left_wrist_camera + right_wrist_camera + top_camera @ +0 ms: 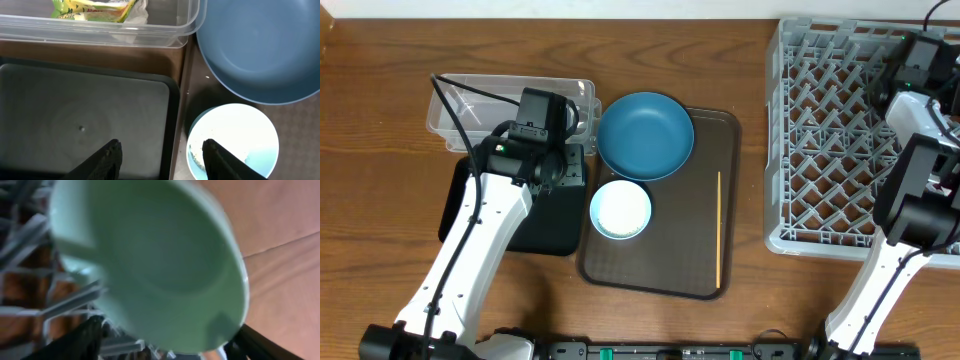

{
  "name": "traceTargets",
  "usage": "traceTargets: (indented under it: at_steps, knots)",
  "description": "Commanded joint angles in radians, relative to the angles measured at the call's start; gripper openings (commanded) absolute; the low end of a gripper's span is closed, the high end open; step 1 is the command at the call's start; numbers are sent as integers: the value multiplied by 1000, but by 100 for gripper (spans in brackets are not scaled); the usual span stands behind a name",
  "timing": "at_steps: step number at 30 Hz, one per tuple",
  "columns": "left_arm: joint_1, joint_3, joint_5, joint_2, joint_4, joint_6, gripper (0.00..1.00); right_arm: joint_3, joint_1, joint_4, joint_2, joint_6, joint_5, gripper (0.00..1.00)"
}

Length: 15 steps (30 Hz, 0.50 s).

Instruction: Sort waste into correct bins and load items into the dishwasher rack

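Left gripper [162,161] jaws half open over black tray [75,115] edge; right gripper [167,344] jaws wide, mint bowl [165,265] tilted against rack [25,245].

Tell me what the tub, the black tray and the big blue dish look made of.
Tub: clear, glossy plastic; the wrapper shows through its wall.
Black tray: probably plastic, matte, with faint dull reflections.
Blue dish: smooth satin, soft highlights; plastic or melamine likely, glazed ceramic not excluded.
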Motion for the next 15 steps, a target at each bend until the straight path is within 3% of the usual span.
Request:
traceTargets:
  at_steps: [1,5,10,15]
  knots:
    - [2,10,-8,2,-3,-2,55,3,8,-62,-134,140,-136,79]
    - [2,10,-8,2,-3,-2,55,3,8,-200,-235,231,-340,81]
    - [2,10,-8,2,-3,-2,55,3,11,-443,-348,244,-795,83]
    - [2,10,-8,2,-3,-2,55,3,25,-616,-390,298,-1231,75]
